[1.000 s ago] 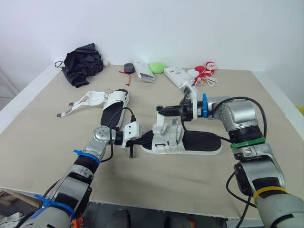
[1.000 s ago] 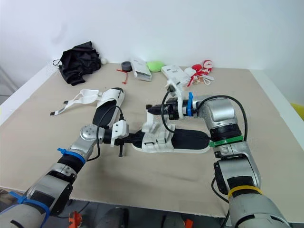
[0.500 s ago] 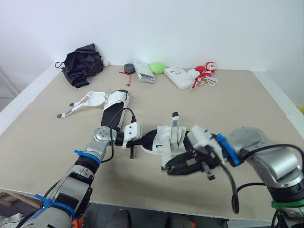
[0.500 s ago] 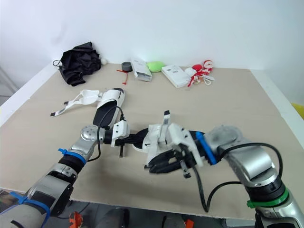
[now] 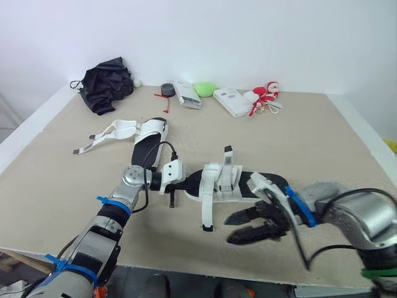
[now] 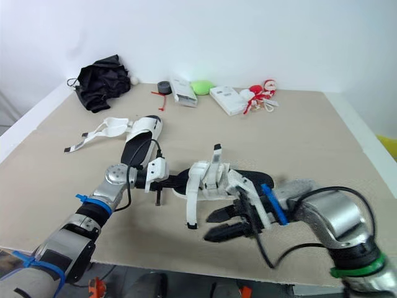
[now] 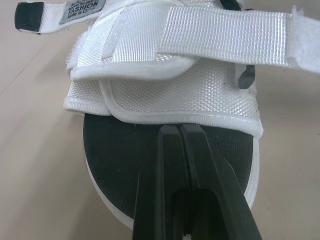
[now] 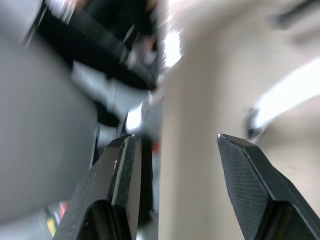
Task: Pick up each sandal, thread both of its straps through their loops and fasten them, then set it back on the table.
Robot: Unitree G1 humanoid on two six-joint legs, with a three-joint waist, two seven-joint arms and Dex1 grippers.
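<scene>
The left gripper (image 7: 178,127) has its two black fingers pressed together with no gap, their tips over the black footbed of a sandal (image 7: 165,95) lying on the beige table (image 7: 35,150). Just beyond the tips sits the white mesh upper, with a white woven strap (image 7: 225,35) lying across it

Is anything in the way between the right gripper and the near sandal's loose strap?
Nothing visible. The open right gripper hovers beside the loose strap of the near sandal, with only bare table between them.
</scene>
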